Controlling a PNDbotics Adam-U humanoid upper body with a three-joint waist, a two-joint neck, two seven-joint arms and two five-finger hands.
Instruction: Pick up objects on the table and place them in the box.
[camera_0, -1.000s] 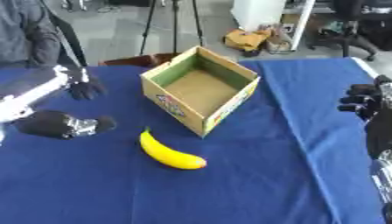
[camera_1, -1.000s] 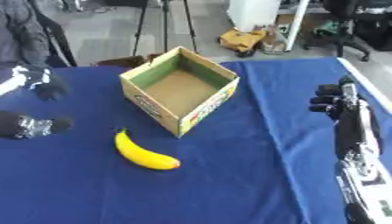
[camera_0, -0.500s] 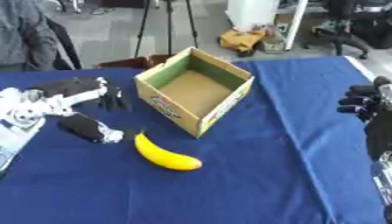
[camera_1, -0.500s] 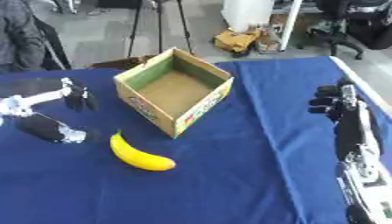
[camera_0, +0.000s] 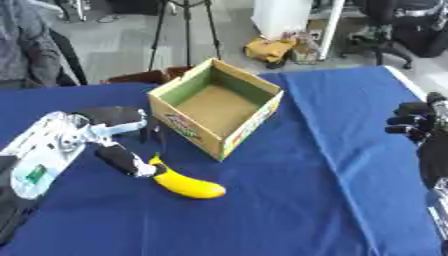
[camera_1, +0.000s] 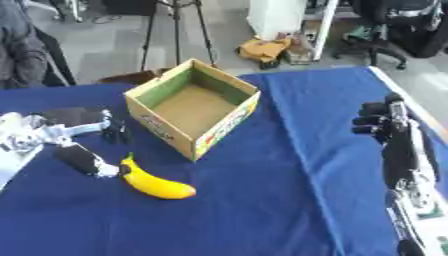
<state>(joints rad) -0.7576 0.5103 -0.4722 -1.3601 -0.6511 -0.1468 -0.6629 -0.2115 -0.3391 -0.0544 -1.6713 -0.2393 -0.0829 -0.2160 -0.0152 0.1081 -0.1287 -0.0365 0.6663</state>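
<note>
A table (camera_0: 324, 200) covered with a smooth dark blue cloth fills most of both views. On it, near the middle and a little toward the far side, stands an open cardboard box (camera_0: 217, 112). The box is rectangular, turned at an angle, with green walls inside and a colourful print on the outer side; nothing shows inside it.

The left arm (camera_0: 44, 155) comes in from the left edge, made of silver and white hard parts. Its left hand (camera_0: 118, 120) is black and hangs over the cloth just left of the box, with dark fingers (camera_0: 153, 135) pointing down toward the table. The fingers look rather straight and they hold nothing.

The right hand (camera_1: 378, 124) is black too and shows at the right edge above the cloth, well apart from the box. Its fingers are stretched out and they hold nothing.

A yellow banana (camera_0: 182, 181), smooth and curved, lies on the cloth in front of the box, near its closest corner. A dark, long, rounded finger of the left hand with a pale end is just beside the stem end of the banana, seemingly touching it.
</note>
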